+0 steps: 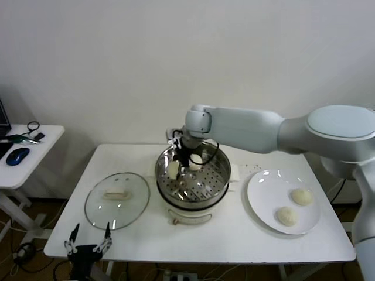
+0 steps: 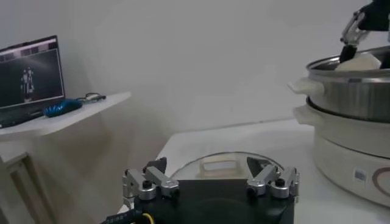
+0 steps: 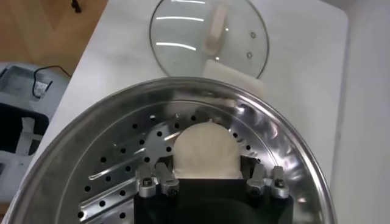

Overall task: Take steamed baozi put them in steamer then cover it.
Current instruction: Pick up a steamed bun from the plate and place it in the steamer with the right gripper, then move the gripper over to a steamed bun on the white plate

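While my right arm reaches across the table from the right, my right gripper [image 1: 183, 161] hangs inside the steamer [image 1: 218, 175], its fingers [image 3: 159, 180] set to either side of a steamed baozi [image 3: 203, 152]. In the right wrist view the bun fills the gap between the fingers and is held up above the perforated tray. This bun is a round dome, flat side down, with no long axis to speak of. A second pale bun [image 1: 195, 159] shows just beside it at the far wall of the steamer. Two more steamed baozi, one nearer the far rim [image 1: 302, 196] and one nearer me [image 1: 286, 216], lie apart on the white plate [image 1: 261, 193] to the right of the steamer. The glass lid [image 1: 117, 200] lies flat on the table [image 1: 222, 240] to the left, its cream handle up. My left gripper [image 1: 88, 241] waits at the near left edge of the table, fingers spread wide, holding nothing.
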`<state>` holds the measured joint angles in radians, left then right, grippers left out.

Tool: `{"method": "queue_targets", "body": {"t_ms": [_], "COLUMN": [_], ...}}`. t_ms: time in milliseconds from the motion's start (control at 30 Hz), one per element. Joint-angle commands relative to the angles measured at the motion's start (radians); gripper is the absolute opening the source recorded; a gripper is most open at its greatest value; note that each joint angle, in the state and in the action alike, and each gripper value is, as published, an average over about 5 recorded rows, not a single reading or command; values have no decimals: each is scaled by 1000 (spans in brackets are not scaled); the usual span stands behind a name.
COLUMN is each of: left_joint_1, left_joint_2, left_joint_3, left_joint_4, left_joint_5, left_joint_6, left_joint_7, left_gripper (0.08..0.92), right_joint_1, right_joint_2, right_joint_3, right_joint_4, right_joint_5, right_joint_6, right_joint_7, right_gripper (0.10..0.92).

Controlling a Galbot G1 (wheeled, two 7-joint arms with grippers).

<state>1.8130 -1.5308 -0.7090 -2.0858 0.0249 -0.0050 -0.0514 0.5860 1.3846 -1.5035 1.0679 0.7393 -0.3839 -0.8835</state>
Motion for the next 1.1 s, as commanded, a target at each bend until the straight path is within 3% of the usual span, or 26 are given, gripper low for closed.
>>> {"method": "queue_targets", "body": {"t_ms": [33,233,433,700,1100], "left_joint_1": [-8,-10,-10,-5,-16], "left_joint_2": [2,2,1,3,-4], "left_joint_3": [-1,-1,0,-2,11], "left_joint_4": [8,6,5,2,-9], "left_joint_5": [-4,-4,-2,-2,6], "left_joint_6": [1,3,4,3,15], "left_joint_7": [0,0,-1,-2,0], "left_gripper": [823,823,823,823,823], "right_joint_1": [-31,-37,-28,39,260], "right_joint_2": [36,25,13,-56,-404], "right_joint_3": [-14,-15,-9,7,-67], "right_joint_4": [-28,-18,-11,33,234], "right_joint_5": [-18,-31,-31,-29,18], "right_joint_6": [0,0,5,18,74], "right_joint_7": [-1,-3,-14,-46,-141], "right_gripper": [702,724,813,823,823]}}
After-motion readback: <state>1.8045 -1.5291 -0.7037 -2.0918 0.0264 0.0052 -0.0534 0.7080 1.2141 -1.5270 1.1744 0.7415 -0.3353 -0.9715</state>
